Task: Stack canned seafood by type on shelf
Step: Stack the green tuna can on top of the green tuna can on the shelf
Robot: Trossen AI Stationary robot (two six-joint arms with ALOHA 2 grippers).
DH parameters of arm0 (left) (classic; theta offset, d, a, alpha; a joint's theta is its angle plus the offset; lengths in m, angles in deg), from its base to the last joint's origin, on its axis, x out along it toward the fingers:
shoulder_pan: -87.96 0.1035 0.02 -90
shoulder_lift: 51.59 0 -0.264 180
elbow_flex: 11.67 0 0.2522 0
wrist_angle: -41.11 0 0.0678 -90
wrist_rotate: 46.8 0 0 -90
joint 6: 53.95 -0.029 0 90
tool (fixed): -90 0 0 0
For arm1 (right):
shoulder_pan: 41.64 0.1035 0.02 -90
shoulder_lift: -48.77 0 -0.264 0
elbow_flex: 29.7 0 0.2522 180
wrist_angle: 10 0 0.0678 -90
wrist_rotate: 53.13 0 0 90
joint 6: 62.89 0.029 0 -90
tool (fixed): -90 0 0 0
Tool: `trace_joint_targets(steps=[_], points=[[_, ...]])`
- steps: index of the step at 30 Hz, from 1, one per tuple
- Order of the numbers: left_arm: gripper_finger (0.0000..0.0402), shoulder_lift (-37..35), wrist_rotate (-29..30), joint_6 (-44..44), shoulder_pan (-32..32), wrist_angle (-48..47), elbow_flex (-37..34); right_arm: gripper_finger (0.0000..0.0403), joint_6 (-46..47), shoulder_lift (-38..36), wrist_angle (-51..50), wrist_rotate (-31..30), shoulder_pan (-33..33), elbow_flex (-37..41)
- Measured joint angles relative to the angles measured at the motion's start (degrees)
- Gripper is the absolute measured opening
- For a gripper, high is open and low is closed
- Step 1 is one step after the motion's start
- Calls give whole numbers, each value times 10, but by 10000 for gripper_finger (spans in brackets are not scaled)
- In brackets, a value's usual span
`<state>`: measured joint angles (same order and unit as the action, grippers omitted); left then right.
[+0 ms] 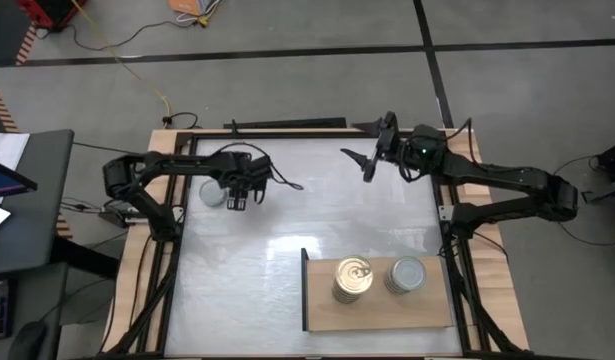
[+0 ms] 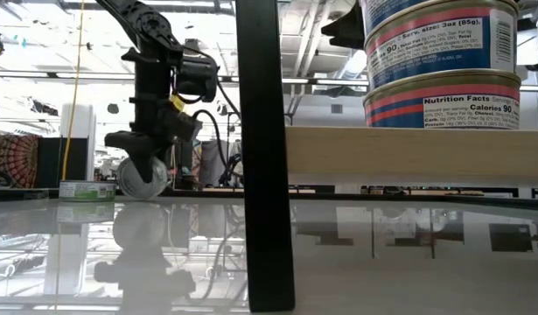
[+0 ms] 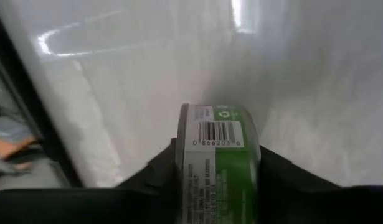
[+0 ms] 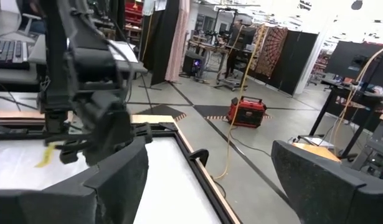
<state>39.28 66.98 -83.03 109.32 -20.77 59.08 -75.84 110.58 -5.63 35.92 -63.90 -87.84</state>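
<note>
From above, the left hand (image 1: 233, 201) sits near the worktop's (image 1: 287, 240) back left, right beside a silver-lidded can (image 1: 211, 193); two stacks already stand on the shelf (image 1: 377, 308). Low down, another can (image 2: 143, 178) is on edge between the fingers. The wrist view shows it pinched across its flat ends: rigid, slick metal, probably light, so squeeze squarely. The right hand (image 1: 370, 152) hovers spread, holding nothing.

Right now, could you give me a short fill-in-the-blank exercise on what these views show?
1. The left gripper is shut on a can with a ____ label.
2. The shelf carries ____ stacks of cans.
3. The gold-lidded stack stands beside one with a ____ lid.
4. The right gripper hangs with its fingers ____.

Missing words: green; two; silver-grey; open
</note>
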Motion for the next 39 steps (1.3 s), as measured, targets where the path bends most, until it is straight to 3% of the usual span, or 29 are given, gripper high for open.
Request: trace_joint_targets(steps=[1,7,13,16,19,22,26,29,32,39], points=[[126,0,14,1,-8,0,0,362,2,0,0,0,-1,0],[126,-8,47,77,-52,0,21,355,4,0,-10,0,10,0],[126,-79,63,106,-126,41,36,354,9,-9,-71,-7,47,-17],[126,-126,88,81,-161,112,36,354,10,-15,-153,-47,82,-47],[126,-162,95,37,-187,223,36,354,11,-17,-246,-127,131,-79],[126,-180,55,1,-203,352,37,354,33,-16,-326,-192,184,-116],[126,-178,-34,-26,-219,469,37,354,44,-17,-371,-203,251,-150],[126,-171,-71,-61,-234,521,37,354,-14,-16,-349,-204,304,-151],[127,-157,-81,-87,-244,590,38,354,-67,-10,-320,-254,346,-151],[129,-133,-104,-141,-264,706,36,357,-193,17,-273,-311,376,-152]])
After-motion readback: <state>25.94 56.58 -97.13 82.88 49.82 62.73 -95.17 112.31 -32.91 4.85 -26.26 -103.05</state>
